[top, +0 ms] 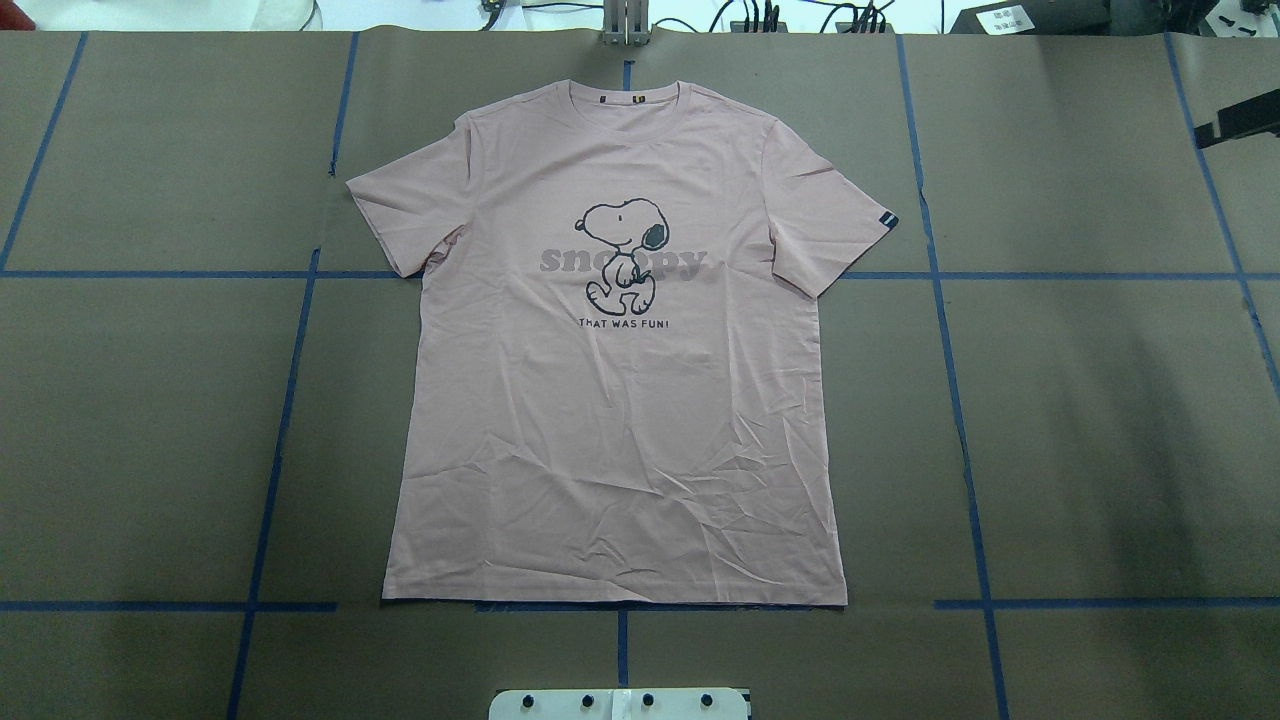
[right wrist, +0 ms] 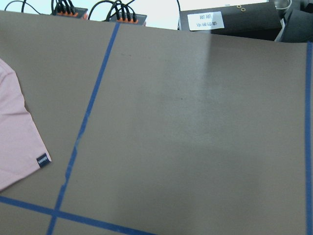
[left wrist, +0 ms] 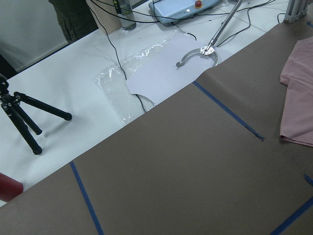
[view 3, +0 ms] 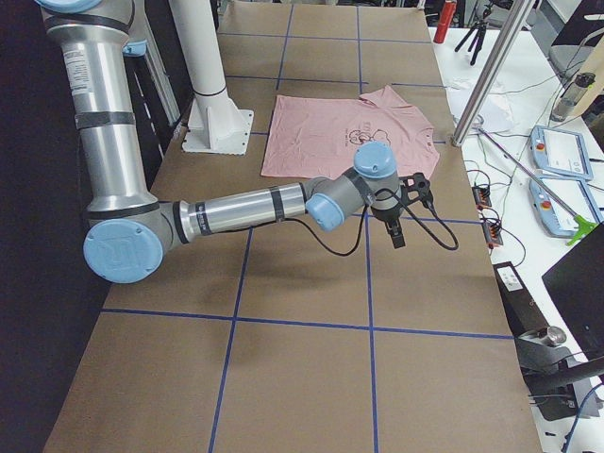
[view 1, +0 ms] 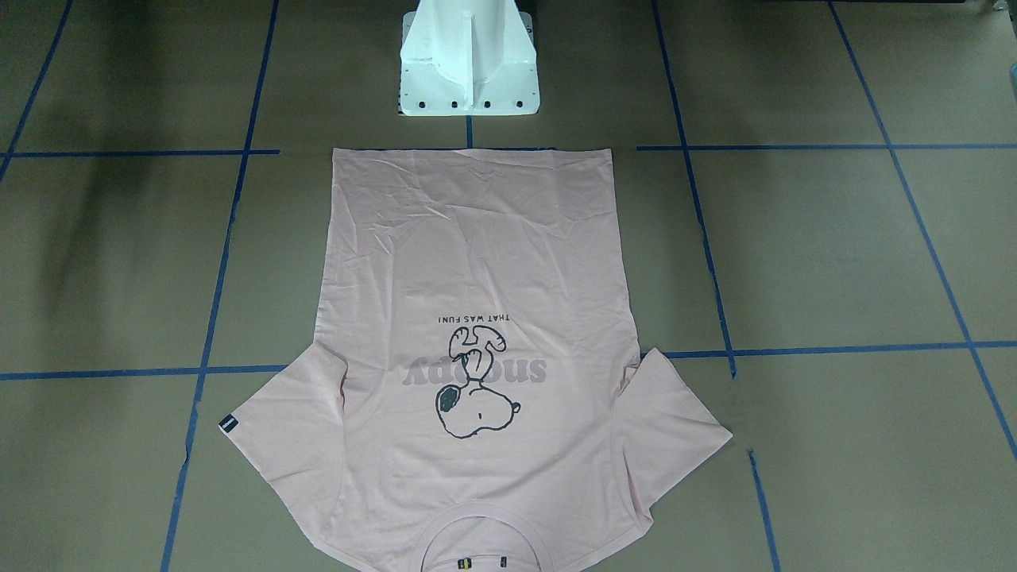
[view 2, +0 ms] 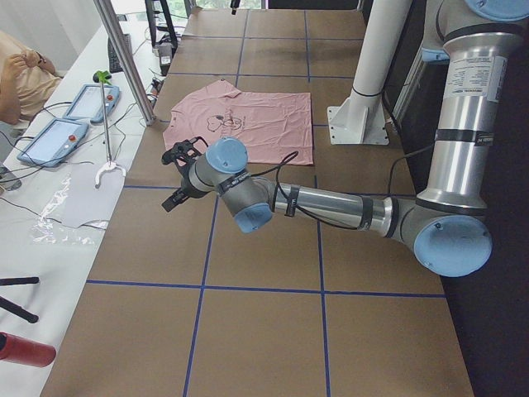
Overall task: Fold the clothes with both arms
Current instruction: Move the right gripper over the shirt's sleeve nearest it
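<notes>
T-shirt (top: 620, 400) lies flat, edges free; left pincer (view 2: 173, 201) and right pincer (view 3: 397, 237) flank it, spread untellable.

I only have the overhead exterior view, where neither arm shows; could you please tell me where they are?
Observer: The left arm reaches out high over the table; the left gripper is apart from the T-shirt.
Operator: And the right one?
Observer: The right arm reaches out likewise, the right gripper off the T-shirt too.
Operator: Is anyone nearby?
Observer: A person shows at the white bench beside the table.
</notes>
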Robot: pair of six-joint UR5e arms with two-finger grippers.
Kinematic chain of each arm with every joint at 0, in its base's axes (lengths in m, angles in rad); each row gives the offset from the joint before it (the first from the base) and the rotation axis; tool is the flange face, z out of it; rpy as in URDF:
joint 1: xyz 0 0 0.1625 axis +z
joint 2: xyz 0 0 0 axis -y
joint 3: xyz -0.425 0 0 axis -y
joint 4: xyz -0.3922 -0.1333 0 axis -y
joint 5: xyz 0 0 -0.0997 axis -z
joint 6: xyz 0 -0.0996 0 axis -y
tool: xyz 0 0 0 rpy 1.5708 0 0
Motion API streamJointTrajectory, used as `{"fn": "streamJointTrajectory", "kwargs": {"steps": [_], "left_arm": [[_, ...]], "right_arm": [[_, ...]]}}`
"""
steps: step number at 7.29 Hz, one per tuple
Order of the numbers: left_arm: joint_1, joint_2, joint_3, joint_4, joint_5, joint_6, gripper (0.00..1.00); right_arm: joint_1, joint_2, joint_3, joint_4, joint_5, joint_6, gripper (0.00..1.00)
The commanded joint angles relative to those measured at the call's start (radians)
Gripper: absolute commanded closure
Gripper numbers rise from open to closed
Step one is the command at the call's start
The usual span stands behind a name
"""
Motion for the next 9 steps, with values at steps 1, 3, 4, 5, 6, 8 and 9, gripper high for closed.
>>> {"fn": "streamJointTrajectory", "kwargs": {"steps": [1, 3, 4, 5, 6, 8, 9], "left_arm": [[0.024, -0.003, 0.001, -0.009, -0.005, -0.041, 0.0], [0.031, -0.003, -0.004, -0.011, -0.005, -0.041, 0.0], [0.039, -0.004, -0.004, -0.011, -0.005, -0.041, 0.0], [0.041, -0.004, -0.005, -0.011, -0.005, -0.041, 0.0], [0.041, -0.004, -0.005, -0.011, -0.005, -0.04, 0.0], [0.041, -0.004, -0.005, -0.011, -0.005, -0.04, 0.0], [0.041, -0.004, -0.005, -0.011, -0.004, -0.04, 0.0]], "right_arm": [[-0.186, 0.138, -0.063, 0.019, -0.194, 0.244, 0.08], [-0.349, 0.268, -0.186, 0.04, -0.375, 0.424, 0.28], [-0.38, 0.281, -0.264, 0.148, -0.409, 0.452, 0.3], [-0.411, 0.283, -0.292, 0.178, -0.418, 0.475, 0.31], [-0.434, 0.283, -0.31, 0.182, -0.452, 0.477, 0.34], [-0.456, 0.301, -0.334, 0.182, -0.467, 0.495, 0.37], [-0.473, 0.307, -0.35, 0.182, -0.492, 0.495, 0.37]]}}
